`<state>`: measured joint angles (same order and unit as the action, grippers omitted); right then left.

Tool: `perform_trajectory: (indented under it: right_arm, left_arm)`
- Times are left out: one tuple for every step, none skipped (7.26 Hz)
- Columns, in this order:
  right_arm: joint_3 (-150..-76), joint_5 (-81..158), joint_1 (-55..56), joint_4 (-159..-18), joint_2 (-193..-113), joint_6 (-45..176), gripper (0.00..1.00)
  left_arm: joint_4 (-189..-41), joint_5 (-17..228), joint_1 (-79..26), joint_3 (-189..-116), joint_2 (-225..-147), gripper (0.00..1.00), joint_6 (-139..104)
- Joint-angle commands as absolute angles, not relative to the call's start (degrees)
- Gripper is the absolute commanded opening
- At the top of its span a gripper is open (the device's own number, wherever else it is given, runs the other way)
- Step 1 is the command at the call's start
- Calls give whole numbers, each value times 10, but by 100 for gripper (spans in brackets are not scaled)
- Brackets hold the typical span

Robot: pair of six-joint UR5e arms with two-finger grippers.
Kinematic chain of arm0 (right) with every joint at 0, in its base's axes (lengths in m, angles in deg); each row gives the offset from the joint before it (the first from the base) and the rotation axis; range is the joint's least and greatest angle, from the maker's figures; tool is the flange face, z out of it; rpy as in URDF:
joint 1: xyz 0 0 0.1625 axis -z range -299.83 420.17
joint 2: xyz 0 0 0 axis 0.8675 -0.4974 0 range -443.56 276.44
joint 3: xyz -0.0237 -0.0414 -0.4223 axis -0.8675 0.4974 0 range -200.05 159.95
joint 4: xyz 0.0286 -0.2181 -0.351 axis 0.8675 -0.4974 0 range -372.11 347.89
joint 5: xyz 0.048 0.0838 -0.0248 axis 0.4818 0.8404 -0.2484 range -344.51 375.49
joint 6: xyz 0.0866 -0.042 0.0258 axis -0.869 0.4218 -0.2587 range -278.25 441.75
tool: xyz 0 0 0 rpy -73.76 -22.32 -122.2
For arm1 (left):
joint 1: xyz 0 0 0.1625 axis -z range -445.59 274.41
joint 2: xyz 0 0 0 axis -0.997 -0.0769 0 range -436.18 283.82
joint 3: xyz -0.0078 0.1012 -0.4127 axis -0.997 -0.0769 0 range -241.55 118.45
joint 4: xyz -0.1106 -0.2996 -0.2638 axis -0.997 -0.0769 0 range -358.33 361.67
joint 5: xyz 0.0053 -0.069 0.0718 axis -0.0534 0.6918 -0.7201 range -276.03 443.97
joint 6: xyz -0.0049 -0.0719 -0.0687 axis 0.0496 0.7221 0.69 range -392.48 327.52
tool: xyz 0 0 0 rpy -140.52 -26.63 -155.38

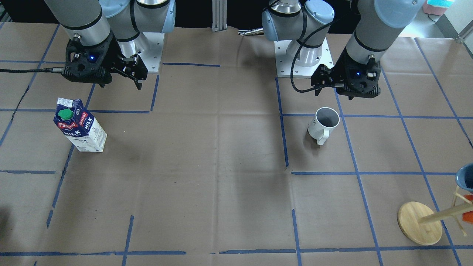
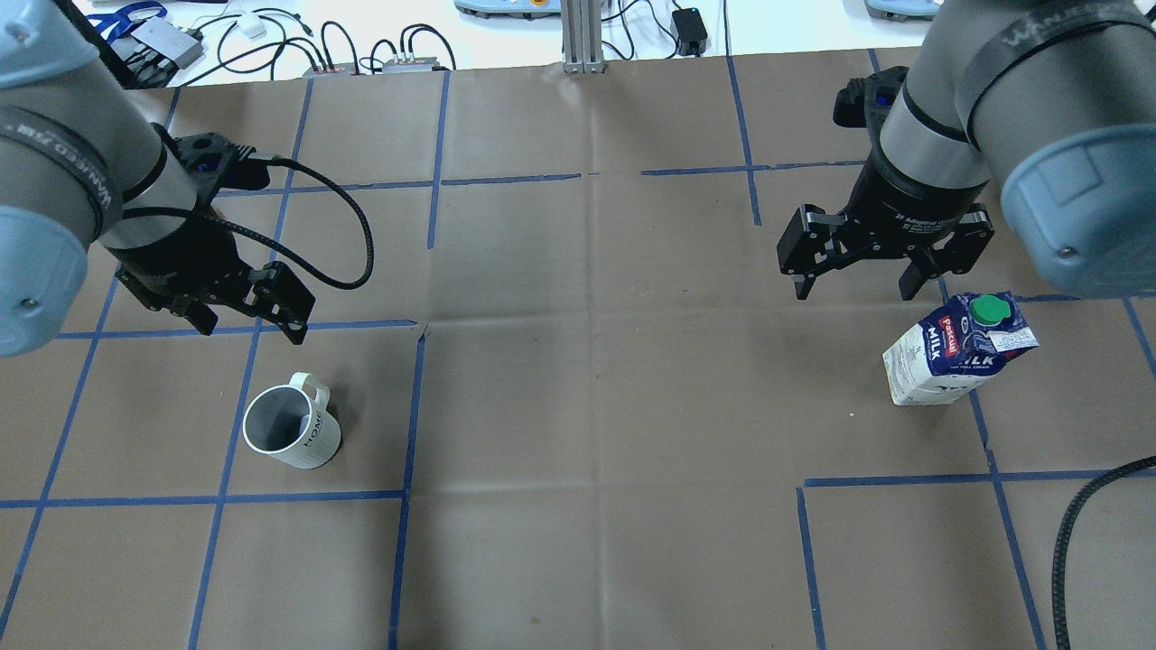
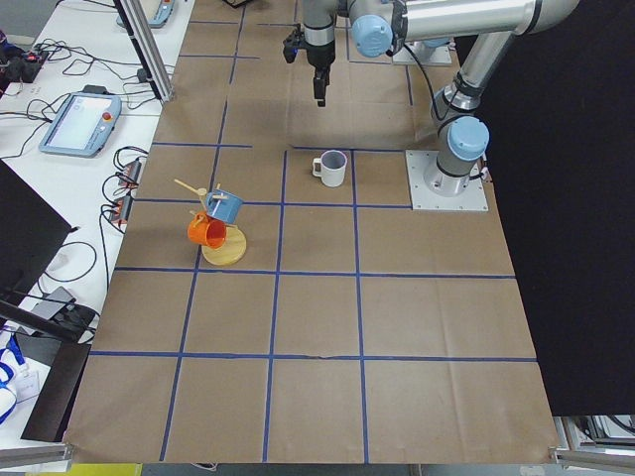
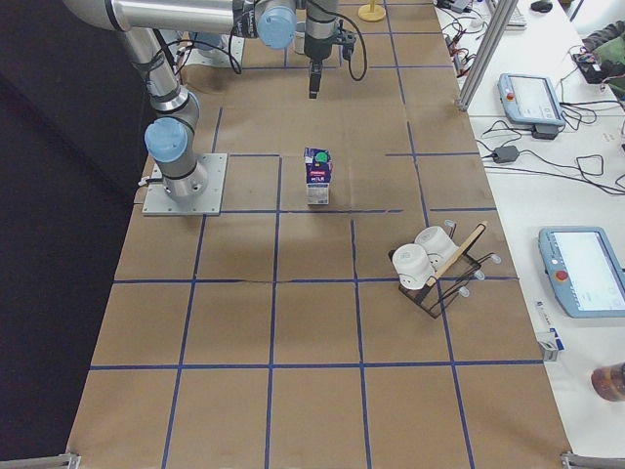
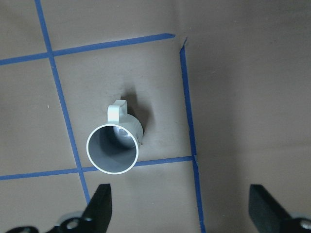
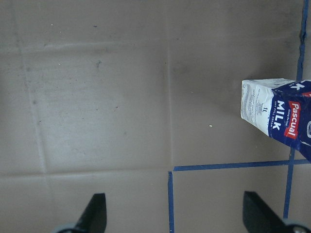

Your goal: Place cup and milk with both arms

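Note:
The white cup point(image 2: 289, 429) stands upright on the brown paper table, handle toward the far side; it also shows in the front view point(image 1: 325, 122) and in the left wrist view point(image 5: 114, 148). My left gripper point(image 2: 253, 329) hangs open and empty above the table, just behind the cup point(image 1: 334, 94). The milk carton point(image 2: 957, 361) stands upright, green cap on top, also in the front view point(image 1: 81, 127) and at the right edge of the right wrist view point(image 6: 277, 114). My right gripper point(image 2: 853, 289) is open and empty, above and beside the carton, apart from it.
A wooden mug tree point(image 1: 419, 223) with a blue cup point(image 1: 465, 177) and an orange one stands near the table's edge on my left. A rack with white cups point(image 4: 435, 269) stands on my right. Both arm base plates point(image 1: 303, 59) sit at the robot's side.

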<state>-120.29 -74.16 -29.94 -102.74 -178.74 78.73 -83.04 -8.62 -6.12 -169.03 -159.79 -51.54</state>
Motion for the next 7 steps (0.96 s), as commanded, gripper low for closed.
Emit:
perform_trajectory:
  right_arm:
    - [-1203,-742,-300,-1028,-1787,788,100]
    - [-1203,-742,-300,-1028,-1787,788,100]
    - [-1203,-742,-300,-1028,-1787,788,100]
    - [-1203,-742,-300,-1029,-1787,788,100]
    - [-1203,-742,-300,-1029,-1787,788,100]
    - [-1203,-742,-300,-1029,-1787,788,100]
    - [-1203,-742,-300,-1029,-1787,787,100]
  left_arm:
    - [-724,-87,-123,-1782,-1597,100,-590]
    - [-701,-88,-139,-1813,-1597,100,-610]
    - [-676,-88,-153,-1831,-1598,100,-625]
    - [-664,-87,-161,-1847,-1598,100,-630]
    - [-647,-86,-171,-1856,-1605,100,-639]
    - [-628,-86,-184,-1868,-1614,100,-647]
    - [-618,-85,-187,-1885,-1614,100,-646]
